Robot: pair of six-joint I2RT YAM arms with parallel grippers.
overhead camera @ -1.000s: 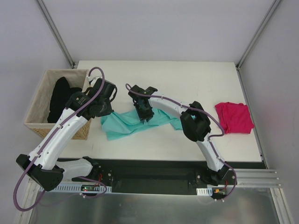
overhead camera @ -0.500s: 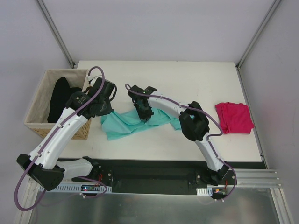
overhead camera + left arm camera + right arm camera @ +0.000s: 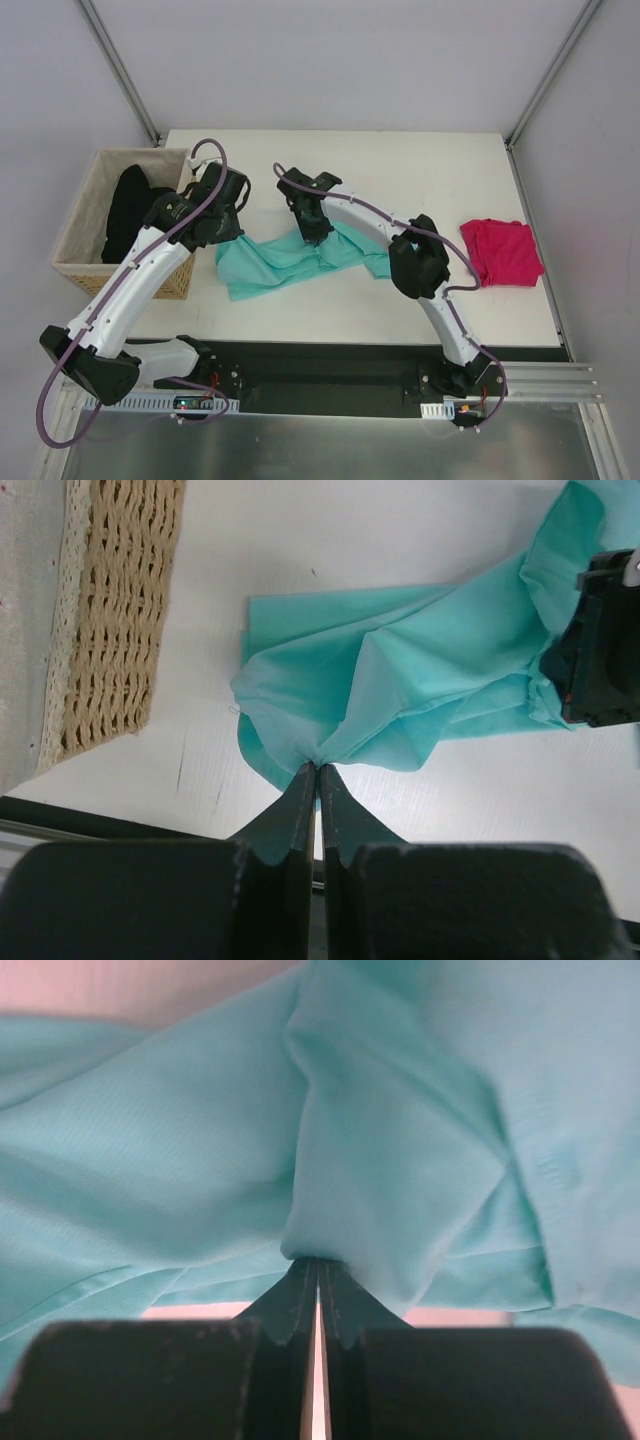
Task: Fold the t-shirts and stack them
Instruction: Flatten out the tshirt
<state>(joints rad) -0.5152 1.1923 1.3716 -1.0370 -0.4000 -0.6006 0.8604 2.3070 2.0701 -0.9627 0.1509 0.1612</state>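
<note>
At the middle of the table (image 3: 420, 170) we list one teal-mint t-shirt (image 3: 285, 265), rumpled and unfolded; the left gripper (image 3: 316, 772) is pinched tight on a gather at its basket-side edge, the right gripper (image 3: 318, 1262) clamped on a fold along its far side. We judge it light, limp, apt to sag: best taken at hem or shoulder corners. Also: magenta-pink t-shirt (image 3: 500, 252), compact, far right; wicker basket (image 3: 72, 232), left.
</note>
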